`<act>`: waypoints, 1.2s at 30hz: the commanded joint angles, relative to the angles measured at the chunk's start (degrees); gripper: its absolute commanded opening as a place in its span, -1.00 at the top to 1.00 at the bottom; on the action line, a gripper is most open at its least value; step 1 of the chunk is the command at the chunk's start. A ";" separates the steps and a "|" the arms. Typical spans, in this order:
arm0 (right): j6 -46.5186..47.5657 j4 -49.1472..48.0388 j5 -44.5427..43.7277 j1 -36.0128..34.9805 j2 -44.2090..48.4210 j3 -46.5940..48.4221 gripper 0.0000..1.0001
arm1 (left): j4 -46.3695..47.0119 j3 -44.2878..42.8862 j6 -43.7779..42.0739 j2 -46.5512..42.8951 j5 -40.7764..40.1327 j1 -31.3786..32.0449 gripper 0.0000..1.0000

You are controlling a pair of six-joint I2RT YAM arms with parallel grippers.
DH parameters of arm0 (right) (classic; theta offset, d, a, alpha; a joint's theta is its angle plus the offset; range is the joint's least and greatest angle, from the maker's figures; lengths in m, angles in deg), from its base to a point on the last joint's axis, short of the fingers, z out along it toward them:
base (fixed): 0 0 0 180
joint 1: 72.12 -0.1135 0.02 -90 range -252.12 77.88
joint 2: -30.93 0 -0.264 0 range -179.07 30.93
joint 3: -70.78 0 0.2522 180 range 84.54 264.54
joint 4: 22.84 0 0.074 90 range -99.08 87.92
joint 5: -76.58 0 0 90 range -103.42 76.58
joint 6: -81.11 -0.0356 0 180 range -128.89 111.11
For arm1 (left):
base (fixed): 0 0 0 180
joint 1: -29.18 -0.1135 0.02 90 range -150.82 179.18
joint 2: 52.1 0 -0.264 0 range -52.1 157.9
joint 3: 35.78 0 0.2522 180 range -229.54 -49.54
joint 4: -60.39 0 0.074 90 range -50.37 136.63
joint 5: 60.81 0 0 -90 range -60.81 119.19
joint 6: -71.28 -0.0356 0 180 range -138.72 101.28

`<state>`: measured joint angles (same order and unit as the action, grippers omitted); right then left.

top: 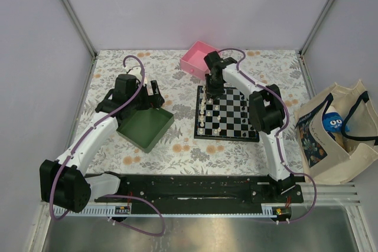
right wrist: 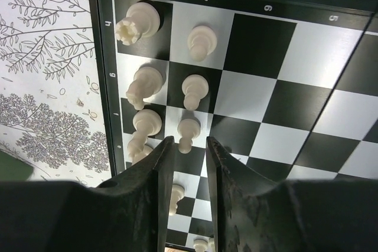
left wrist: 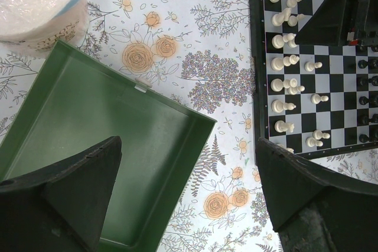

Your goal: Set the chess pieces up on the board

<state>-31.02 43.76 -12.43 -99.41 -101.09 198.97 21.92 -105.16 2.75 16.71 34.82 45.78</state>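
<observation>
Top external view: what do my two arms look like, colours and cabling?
The left arm and right arm are white tubular links with bulky black joint housings; a thin purple cable loops along each. The left hand and right hand have matte black wedge-shaped fingers. Both arms are bolted to a black base rail. No markings are legible.

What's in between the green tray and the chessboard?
Nothing but bare flowery tablecloth; the left wrist view shows that strip between the green tray and the board.
</observation>
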 commanded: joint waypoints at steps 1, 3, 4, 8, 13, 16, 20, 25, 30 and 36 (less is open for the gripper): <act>1.65 0.34 -2.92 -0.31 6.42 0.62 0.25 | 2.12 -0.02 0.32 -0.53 0.35 0.10 -0.98; 1.65 -1.06 -3.02 -0.13 8.62 -1.65 0.24 | 2.12 -0.02 0.32 -0.53 0.35 0.01 -0.98; 1.48 -2.03 -2.75 -0.05 9.76 -2.97 0.21 | 2.03 -0.02 0.41 -0.53 0.52 0.01 -0.98; 1.13 -3.18 -2.49 0.13 12.14 -7.99 0.19 | 2.30 -0.11 0.41 -0.26 1.05 0.01 -0.98; 0.95 -3.88 -1.17 0.13 12.32 -12.39 0.19 | 2.47 -0.11 0.59 0.00 1.31 0.10 -0.98; 1.04 -4.06 -1.61 0.13 12.06 -13.53 0.19 | 2.56 -0.11 0.59 -0.09 1.14 0.01 -0.98; 1.04 -3.80 -1.43 0.13 11.27 -13.27 0.19 | 2.47 -0.19 0.50 -0.09 1.14 0.01 -0.98; 0.95 -3.53 -1.61 0.13 10.39 -13.44 0.21 | 2.56 -0.19 0.41 0.00 1.14 0.01 -0.98; 0.95 -3.62 -1.70 0.13 10.21 -14.50 0.25 | 2.47 -0.11 0.41 -0.09 1.14 0.01 -0.98; 0.86 -3.71 -1.52 0.13 9.68 -14.76 0.26 | 2.39 -0.11 0.50 0.00 1.14 0.01 -0.98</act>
<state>-30.14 40.44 -13.85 -99.34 -90.97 184.28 21.92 -105.16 2.77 16.71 35.01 45.78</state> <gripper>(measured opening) 0.374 0.988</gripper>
